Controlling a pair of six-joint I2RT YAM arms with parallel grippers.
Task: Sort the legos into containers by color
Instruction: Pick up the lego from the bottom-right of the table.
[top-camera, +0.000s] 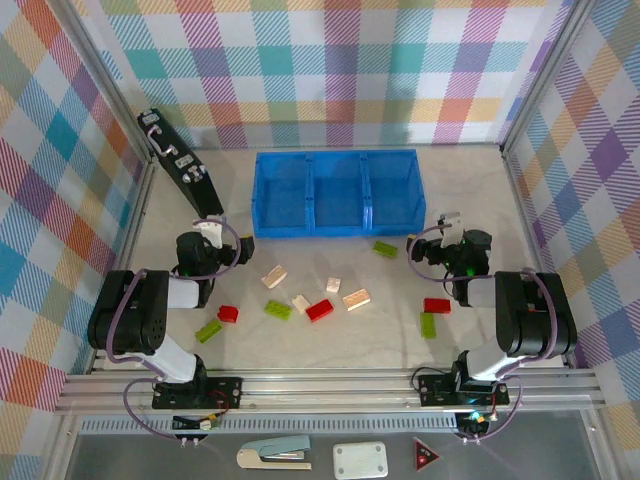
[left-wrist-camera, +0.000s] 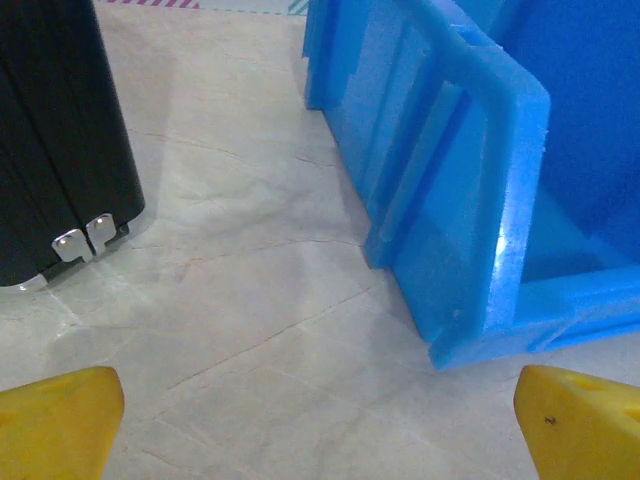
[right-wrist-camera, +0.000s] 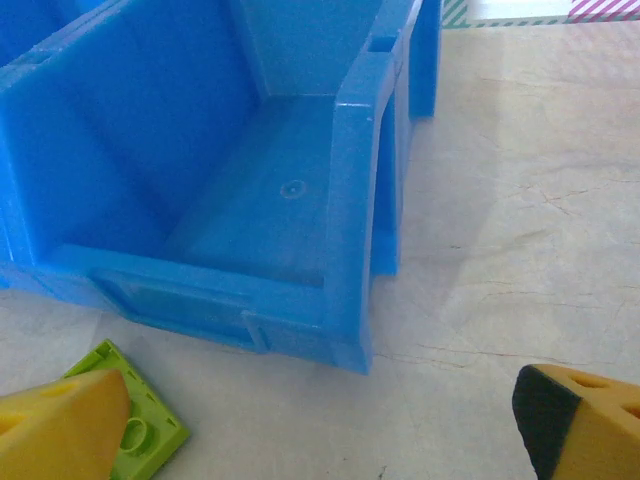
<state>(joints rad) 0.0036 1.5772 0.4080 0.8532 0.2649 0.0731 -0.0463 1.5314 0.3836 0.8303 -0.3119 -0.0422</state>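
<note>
1. Found blue tray (top-camera: 335, 230) at the far middle of the tabletop (top-camera: 330, 350), with three open compartments side by side.
2. Counted eleven legos (top-camera: 301, 302) on the tabletop, all outside the tray on its near side: four cream, three red, four green.
3. Found left pincer (left-wrist-camera: 320, 440) released wide and grasping nothing, with bare tabletop between its yellow fingertips.
4. Placed it, from the top view, just off the tray's near left corner. Noted the tray's left end wall ahead to the right in the wrist view and a black device (left-wrist-camera: 60, 150) ahead to the left.
5. Noted the nearest cream brick (top-camera: 274, 276) to its right, back toward the bases and clearly apart from it.
6. Found right pincer (right-wrist-camera: 320, 430) likewise released wide and grasping nothing.
7. Placed it just off the tray's near right corner, with the right compartment's near wall close ahead.
8. Found a green brick (right-wrist-camera: 135, 430) lying flat, studs up, just beside the finger at the left of the right wrist view and partly hidden by it. Not touching.
9. Noted a red brick (top-camera: 436, 305) and another green one (top-camera: 428, 325) back toward the right arm's base, apart from the pincer.
</note>
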